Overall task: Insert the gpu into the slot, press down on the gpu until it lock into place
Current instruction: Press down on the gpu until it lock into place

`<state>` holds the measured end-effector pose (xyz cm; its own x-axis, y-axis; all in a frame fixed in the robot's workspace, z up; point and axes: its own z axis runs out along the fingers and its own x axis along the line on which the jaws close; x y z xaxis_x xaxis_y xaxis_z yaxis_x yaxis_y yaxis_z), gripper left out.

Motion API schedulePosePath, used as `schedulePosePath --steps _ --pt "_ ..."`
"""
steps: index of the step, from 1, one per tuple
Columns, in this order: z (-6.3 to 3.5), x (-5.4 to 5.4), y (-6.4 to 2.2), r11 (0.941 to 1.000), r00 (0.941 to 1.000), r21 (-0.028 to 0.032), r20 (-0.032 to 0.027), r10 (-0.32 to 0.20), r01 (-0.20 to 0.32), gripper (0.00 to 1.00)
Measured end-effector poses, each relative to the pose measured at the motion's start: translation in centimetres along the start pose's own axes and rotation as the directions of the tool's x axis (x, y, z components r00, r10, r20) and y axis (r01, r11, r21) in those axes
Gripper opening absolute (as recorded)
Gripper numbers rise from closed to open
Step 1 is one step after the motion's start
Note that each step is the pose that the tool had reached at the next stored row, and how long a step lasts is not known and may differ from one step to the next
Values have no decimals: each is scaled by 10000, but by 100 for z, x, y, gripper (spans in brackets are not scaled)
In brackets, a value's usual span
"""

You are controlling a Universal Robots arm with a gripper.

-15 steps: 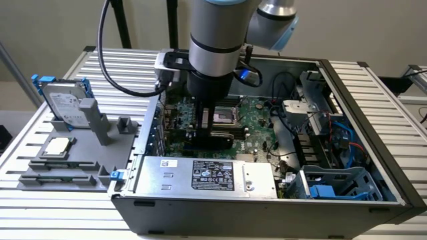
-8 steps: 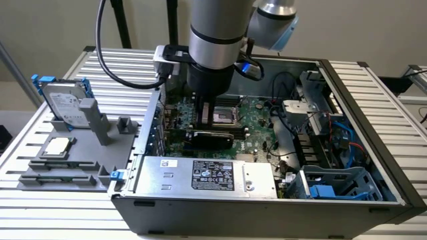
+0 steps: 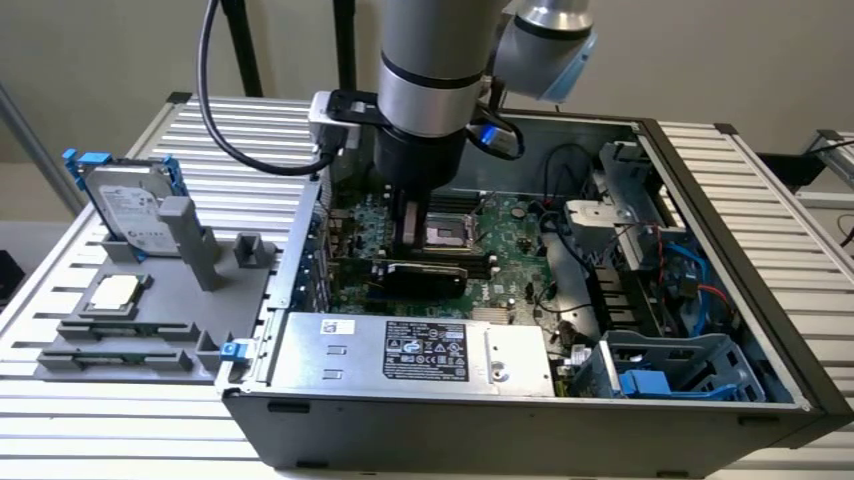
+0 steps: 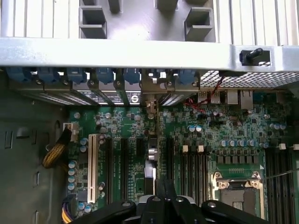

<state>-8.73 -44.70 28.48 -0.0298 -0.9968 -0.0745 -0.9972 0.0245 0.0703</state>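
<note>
The gpu (image 3: 422, 274), a flat black card, stands on edge on the green motherboard inside the open case. It lies just under my gripper (image 3: 412, 246). My gripper (image 4: 163, 189) points straight down, with its dark fingers pressed together and nothing between them. The fingertips are at the card's top edge; I cannot tell whether they touch it. In the wrist view the gpu (image 4: 150, 161) shows as a thin strip running to the rear bracket openings. The slot is hidden beneath the card.
A silver power-supply box (image 3: 414, 350) fills the case's front, close to the card. The CPU socket (image 4: 238, 193) and black memory slots (image 4: 194, 168) lie beside my fingers. A hard drive with blue clips (image 3: 127, 205) rests on a grey fixture (image 3: 134, 330) outside the case.
</note>
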Motion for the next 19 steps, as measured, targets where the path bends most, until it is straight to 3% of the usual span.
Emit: schedulePosePath --steps 3,10,19 --pt "40 -8 12 10000 10000 -2 -27 -18 18 11" --pt "100 -18 17 10000 9998 -4 -164 -77 77 11" --pt "170 -26 17 9999 9995 -7 -274 -149 149 11"
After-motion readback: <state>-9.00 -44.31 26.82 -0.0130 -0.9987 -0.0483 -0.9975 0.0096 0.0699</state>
